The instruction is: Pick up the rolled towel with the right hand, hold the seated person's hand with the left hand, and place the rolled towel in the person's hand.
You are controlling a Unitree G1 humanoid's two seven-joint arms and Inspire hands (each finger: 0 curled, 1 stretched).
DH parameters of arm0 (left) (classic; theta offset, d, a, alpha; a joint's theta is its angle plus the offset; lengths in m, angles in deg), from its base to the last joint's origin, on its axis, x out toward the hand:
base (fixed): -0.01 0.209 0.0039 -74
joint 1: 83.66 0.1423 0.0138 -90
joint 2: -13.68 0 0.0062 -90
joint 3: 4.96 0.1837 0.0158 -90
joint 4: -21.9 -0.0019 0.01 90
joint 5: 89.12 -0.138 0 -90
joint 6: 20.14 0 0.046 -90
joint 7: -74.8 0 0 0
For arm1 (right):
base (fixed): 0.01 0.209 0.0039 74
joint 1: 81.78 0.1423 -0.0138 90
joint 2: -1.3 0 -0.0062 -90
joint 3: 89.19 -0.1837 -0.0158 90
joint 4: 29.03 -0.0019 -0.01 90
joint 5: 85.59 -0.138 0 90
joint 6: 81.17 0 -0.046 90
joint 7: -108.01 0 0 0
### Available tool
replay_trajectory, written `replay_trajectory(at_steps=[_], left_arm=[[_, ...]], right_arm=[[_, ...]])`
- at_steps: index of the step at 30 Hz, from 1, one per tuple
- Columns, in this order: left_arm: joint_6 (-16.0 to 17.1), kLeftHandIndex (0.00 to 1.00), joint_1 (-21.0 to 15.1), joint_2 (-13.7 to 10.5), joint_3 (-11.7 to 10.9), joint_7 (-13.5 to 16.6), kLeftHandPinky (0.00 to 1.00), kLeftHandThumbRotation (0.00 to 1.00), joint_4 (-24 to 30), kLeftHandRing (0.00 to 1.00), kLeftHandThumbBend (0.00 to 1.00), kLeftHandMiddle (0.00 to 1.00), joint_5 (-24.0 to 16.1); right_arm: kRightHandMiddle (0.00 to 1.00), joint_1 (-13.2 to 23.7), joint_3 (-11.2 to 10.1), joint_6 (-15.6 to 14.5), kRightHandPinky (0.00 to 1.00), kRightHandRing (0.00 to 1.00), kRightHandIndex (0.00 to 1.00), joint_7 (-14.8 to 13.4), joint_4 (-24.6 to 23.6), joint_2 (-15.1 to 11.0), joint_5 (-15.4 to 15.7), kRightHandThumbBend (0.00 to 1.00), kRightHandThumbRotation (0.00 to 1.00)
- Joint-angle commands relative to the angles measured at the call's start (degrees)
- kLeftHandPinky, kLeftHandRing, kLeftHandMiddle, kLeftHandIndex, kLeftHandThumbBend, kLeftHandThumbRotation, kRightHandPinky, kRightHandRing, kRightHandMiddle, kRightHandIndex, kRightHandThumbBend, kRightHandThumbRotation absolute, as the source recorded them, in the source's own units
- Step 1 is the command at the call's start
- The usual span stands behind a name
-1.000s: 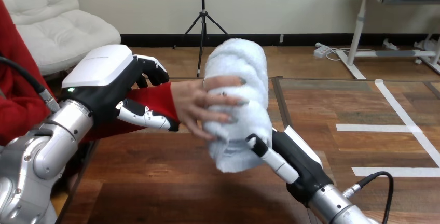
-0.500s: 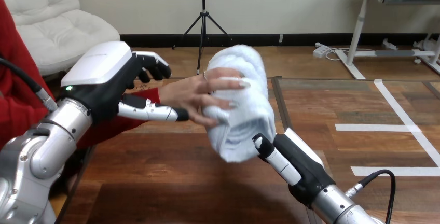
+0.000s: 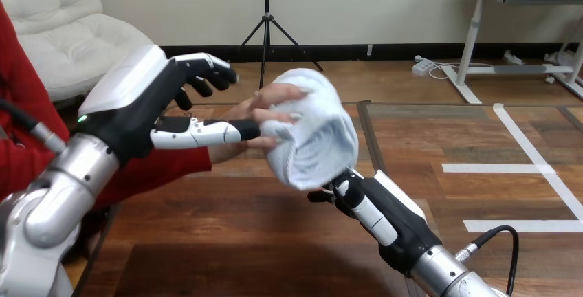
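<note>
The rolled white towel is lifted over the table, tilted, with the person's hand curled round its upper left side. My right hand sits just below the towel's lower end; its thumb is straight and its fingers poke out loosely under the roll without gripping it. My left hand is at the person's red-sleeved wrist. Its fingers are half curled above the wrist and its thumb lies stretched in front of it, not curled round it.
The wooden table stretches under both arms, with its left edge near my left forearm. A dark seam runs across the tabletop behind the towel.
My left hand has uncurled from the person's wrist and opened its fingers a little. My right hand has come off the towel and is now below it. The person's hand now carries the towel, tipped further up and left.
</note>
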Motion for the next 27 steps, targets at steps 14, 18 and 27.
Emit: replay_trajectory(at_steps=[14,18,27], left_arm=[[8.47,0.82,9.06,6.65,-5.06,0.79,0.71,0.98,1.92,0.81,1.00,0.82,13.64],[8.71,0.82,11.24,8.40,-5.21,1.80,0.72,0.99,3.33,0.81,1.00,0.82,14.09],[11.86,0.81,16.30,13.22,-5.09,4.35,0.74,1.00,4.90,0.82,1.00,0.83,14.58]], right_arm=[[0.94,-1.89,-2.76,-3.87,0.86,0.92,0.98,-0.03,-7.90,0.07,-4.84,1.00,1.00],[0.94,-3.13,-3.12,-5.47,0.86,0.92,0.98,-0.10,-9.67,0.20,-6.27,1.00,1.00],[0.93,-6.46,-4.21,-6.75,0.87,0.92,0.97,-0.69,-13.13,1.32,-9.71,1.00,1.00]])
